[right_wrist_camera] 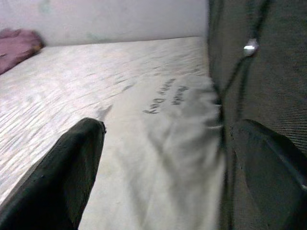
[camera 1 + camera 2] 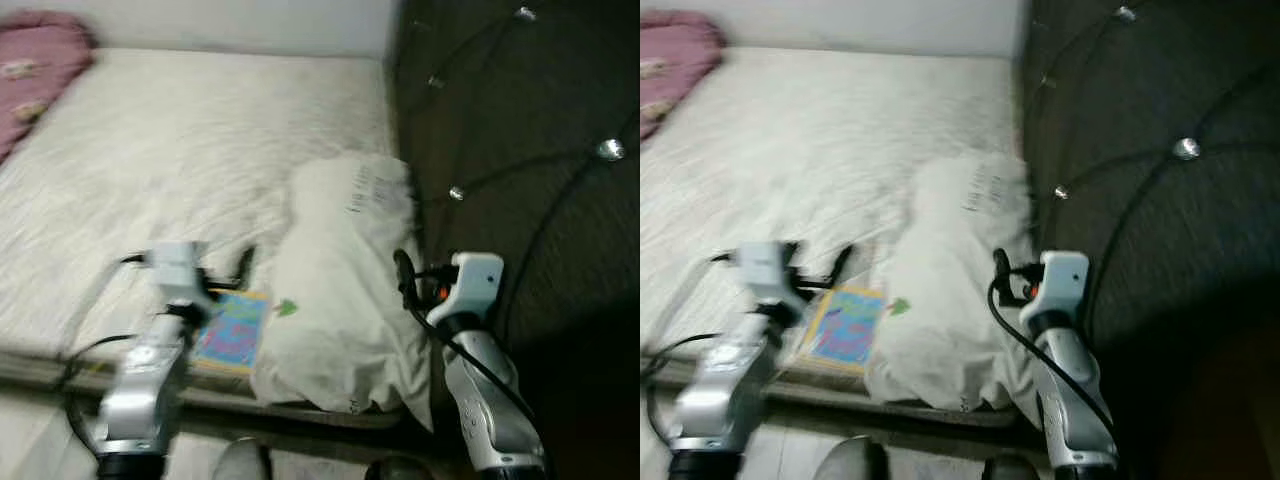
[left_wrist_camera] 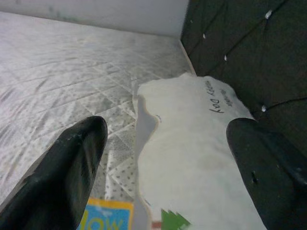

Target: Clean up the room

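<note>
Where wrists crop, pink blanket (image 2: pixel 35 70), book (image 2: pixel 232 332)

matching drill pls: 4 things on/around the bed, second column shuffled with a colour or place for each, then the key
Things:
1. pillow
2. blanket
3. book
4. headboard

Descriptions:
A. pink, at the mattress's far left corner
B. dark, tufted with shiny buttons
C. white, with printed writing, lying against the headboard
D. colourful cover, at the mattress's near edge beside the pillow

Pairs: 1-C, 2-A, 3-D, 4-B
</note>
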